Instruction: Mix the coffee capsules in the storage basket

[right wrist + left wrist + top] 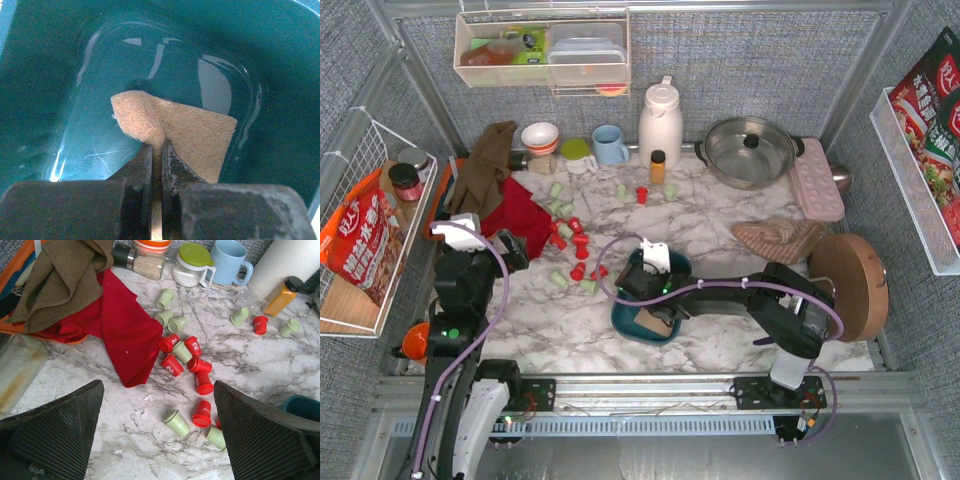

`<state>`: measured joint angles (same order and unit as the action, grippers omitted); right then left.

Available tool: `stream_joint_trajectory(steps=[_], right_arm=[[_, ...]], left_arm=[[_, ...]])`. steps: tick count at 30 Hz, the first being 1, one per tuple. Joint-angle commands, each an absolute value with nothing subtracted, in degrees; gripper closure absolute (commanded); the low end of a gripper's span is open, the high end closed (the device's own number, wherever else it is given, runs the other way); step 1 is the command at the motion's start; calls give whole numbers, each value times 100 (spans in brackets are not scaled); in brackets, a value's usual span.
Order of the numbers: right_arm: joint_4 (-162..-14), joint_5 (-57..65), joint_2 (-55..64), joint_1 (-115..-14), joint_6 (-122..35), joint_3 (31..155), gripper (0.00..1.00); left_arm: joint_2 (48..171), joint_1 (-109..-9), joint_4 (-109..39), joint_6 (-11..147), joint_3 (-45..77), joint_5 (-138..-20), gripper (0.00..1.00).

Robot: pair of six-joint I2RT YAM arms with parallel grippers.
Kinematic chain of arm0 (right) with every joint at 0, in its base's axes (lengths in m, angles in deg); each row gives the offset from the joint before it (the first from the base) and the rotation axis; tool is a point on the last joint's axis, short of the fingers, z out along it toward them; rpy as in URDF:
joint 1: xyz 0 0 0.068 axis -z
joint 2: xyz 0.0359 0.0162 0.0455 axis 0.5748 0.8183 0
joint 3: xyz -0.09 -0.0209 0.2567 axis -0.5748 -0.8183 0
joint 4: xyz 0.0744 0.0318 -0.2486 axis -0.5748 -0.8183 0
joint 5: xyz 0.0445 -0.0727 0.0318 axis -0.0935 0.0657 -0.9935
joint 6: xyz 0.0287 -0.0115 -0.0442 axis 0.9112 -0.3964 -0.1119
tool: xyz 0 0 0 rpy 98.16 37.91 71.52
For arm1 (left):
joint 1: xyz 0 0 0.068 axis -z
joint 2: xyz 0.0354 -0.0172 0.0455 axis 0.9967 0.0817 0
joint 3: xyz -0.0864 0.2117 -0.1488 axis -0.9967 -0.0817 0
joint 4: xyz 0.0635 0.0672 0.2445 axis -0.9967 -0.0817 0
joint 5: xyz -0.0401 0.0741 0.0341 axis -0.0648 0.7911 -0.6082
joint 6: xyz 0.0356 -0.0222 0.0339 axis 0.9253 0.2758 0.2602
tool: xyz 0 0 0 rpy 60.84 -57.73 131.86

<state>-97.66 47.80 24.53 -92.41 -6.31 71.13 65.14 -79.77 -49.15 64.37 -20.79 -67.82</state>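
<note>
Red and mint green coffee capsules point(576, 252) lie scattered on the marble table, left of the dark teal storage basket point(628, 322). They also show in the left wrist view point(186, 353). My right gripper point(156, 146) is inside the basket point(60, 75) and is shut on a fold of a tan felt pad point(197, 132) lying on its floor. No capsules show inside the basket. My left gripper point(157, 440) is open and empty, above the table just left of the capsule cluster.
A red cloth point(122, 327) and brown cloth point(490, 160) lie at the left. A white kettle point(660, 120), blue mug point(610, 145), black-capped bottle point(658, 166), steel pot point(750, 150), pink tray point(817, 180) and round wooden board point(850, 285) stand around.
</note>
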Motion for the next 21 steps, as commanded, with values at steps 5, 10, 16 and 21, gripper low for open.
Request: stream_joint_trajectory(steps=[5,10,16,21], right_arm=[[-10591,4346,2006,-9194,-818,7414,100],[-10689,4440,1461,-9176,-1260,7891,100],[-10787,4973,712,-8713,-2092,8287,100],[-10566,5569,100,-7596,-2834,8326,100]], left_arm=[[6534,-7972,-4705,6462,-2093,-6693,1],[6501,-7977,-4705,6478,-2097,-6674,1],[6466,-7969,-4705,6480,-2111,-6671,1],[6448,-7974,-4680,6480,-2128,-6712,1]])
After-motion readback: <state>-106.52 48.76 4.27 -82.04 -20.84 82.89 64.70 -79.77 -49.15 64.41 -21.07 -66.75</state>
